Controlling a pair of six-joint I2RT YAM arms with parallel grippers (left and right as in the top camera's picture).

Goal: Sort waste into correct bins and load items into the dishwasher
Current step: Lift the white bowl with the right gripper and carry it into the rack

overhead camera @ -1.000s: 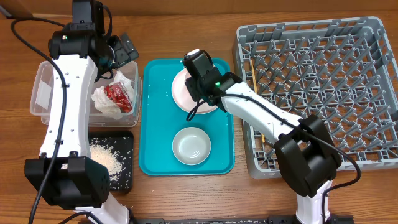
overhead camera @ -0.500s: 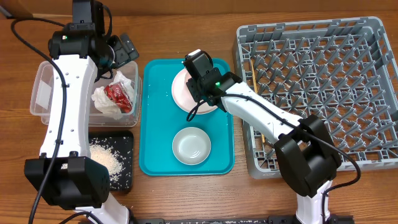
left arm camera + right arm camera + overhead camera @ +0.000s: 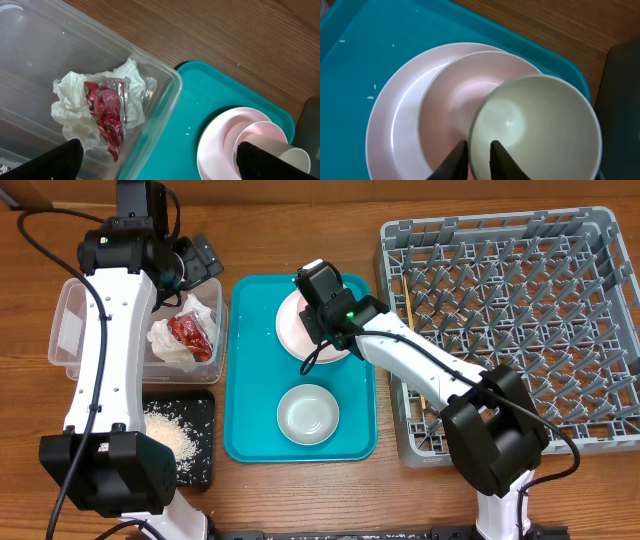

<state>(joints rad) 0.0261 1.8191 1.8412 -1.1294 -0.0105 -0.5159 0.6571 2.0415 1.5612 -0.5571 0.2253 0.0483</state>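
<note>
Cup rim is the handhold: the small cream cup [image 3: 535, 125] sits in a pink bowl on the pale pink plate [image 3: 395, 130] at the far end of the teal tray [image 3: 365, 60]. My right end effector [image 3: 477, 148] is still closing on its near lip, with one of the fingers [image 3: 454, 161] outside the wall and the other inside the mouth. It looks light and stiff, but that glaze is smooth and shiny, so I judge it slippery. A two-point pinch on a thin curved wall could let the cup swing or slide out if I tilt it sharply. A bite deeper down the wall would hold better than one at the very edge. I can't tell whether it's ceramic or plastic, so I'd treat it as something that chips. The plate under it is just as glossy, so it could skate as the cup lifts. The dish rack [image 3: 520, 310] waits off to my right, with the white bowl [image 3: 308, 415] nearer me on the tray. My left end effector [image 3: 157, 150] hangs wide open and empty above the clear tub [image 3: 45, 45], where the crumpled napkin [image 3: 70, 95] and the red wrapper [image 3: 107, 112] lie.
</note>
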